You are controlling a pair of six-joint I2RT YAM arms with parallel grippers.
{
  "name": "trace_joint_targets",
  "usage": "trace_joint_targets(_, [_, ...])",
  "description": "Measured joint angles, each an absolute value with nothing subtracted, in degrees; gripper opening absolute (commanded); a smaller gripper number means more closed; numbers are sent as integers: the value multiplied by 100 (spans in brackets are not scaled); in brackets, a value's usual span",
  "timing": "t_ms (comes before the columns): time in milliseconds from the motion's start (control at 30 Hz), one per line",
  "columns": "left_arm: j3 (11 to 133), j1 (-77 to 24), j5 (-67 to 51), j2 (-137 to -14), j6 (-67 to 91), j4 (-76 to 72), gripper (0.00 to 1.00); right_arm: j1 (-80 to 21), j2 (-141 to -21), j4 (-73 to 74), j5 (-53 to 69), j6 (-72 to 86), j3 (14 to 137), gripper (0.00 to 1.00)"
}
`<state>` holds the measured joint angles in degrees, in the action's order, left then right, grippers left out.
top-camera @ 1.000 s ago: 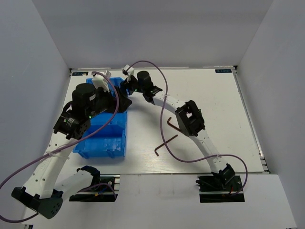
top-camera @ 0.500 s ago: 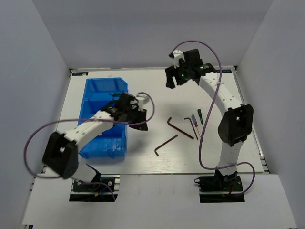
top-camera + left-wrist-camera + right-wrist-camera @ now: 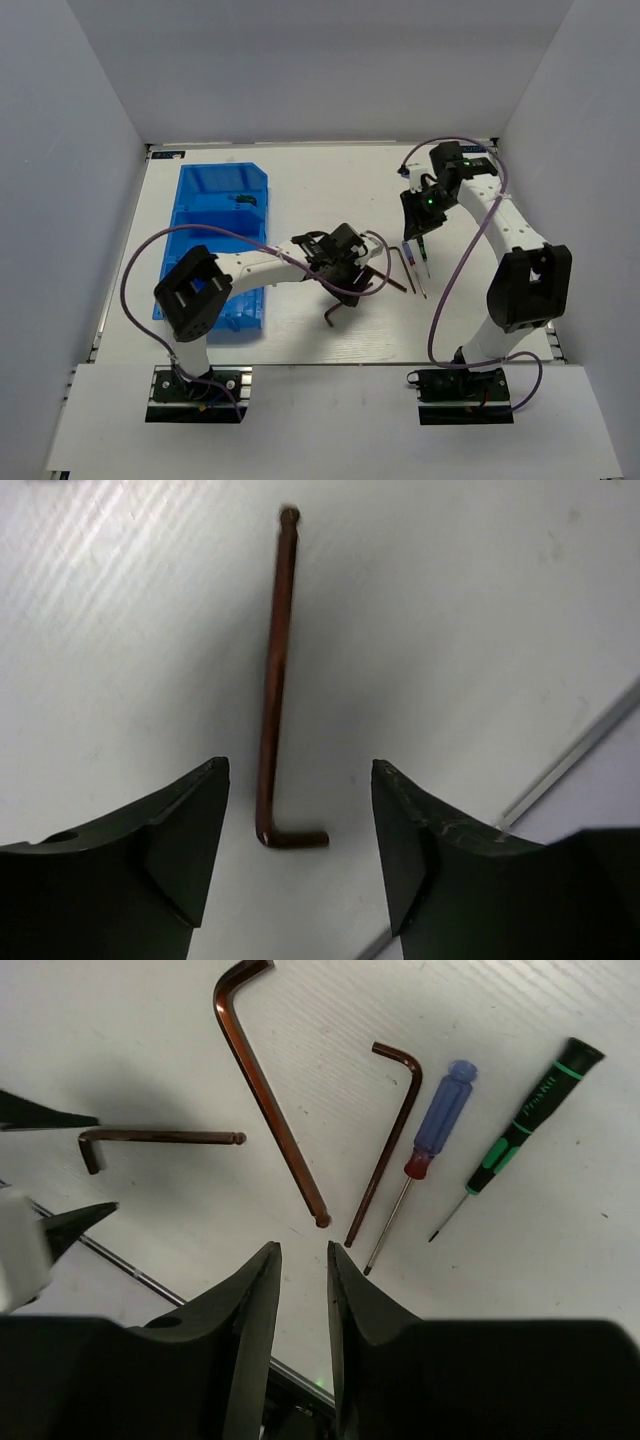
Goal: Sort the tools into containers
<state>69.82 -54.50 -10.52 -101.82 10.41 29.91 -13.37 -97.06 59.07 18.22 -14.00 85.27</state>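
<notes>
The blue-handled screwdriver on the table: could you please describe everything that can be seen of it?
The blue-handled screwdriver is a thin precision tool with a ribbed blue handle that looks like plastic, a red collar and a slim bare metal shaft. It lies flat on the white table, between a small hex key and a green-and-black screwdriver, roughly parallel to both and touching neither.

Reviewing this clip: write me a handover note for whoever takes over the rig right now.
Left tool: open, straddling one hex key that lies on the table, not touching it.
Right tool: jaws a narrow gap apart, empty, above the other pieces.
Also on the table: a long hex key, a shorter hex key, a blue-handled screwdriver, a green-and-black screwdriver.
Done: one small green item lies in the far compartment of the blue bin.
Left: five pieces to bin; the straddled hex key is probably next.
</notes>
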Motion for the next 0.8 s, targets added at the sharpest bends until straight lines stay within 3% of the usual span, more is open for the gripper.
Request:
trace_joint_targets(233, [7728,-5793,148,-11268,1223,3061,55,-891,-9448,5922,2320,-1350,8525,31])
trace_joint_targets(467, [7876,-5918,666,-11413,1365,3124,16,-617,-9437,5972,2724,-1284,8346,28])
trace_joint_targets(533, [7883,-5929,714,-11413,1387,3153,12,-532,-9432,5977,2797,-1264,8287,28])
trace_joint_targets(600, [7870,-5957,764,-11413,1398,3148,4,-475,-9430,5966,2875,-1260,8224,33])
trace_joint_targets(633, [7852,-5979,792,-11410,1415,3135,1,-449,-9430,5961,2908,-1253,8187,42])
trace_joint_targets(767, [7649,-6045,950,-11268,1579,3013,0,-416,-9428,5951,3037,-1367,7966,63])
trace_joint_targets(800, [7555,-6031,969,-11187,1653,3017,0,-419,-9428,5951,3063,-1417,7900,63])
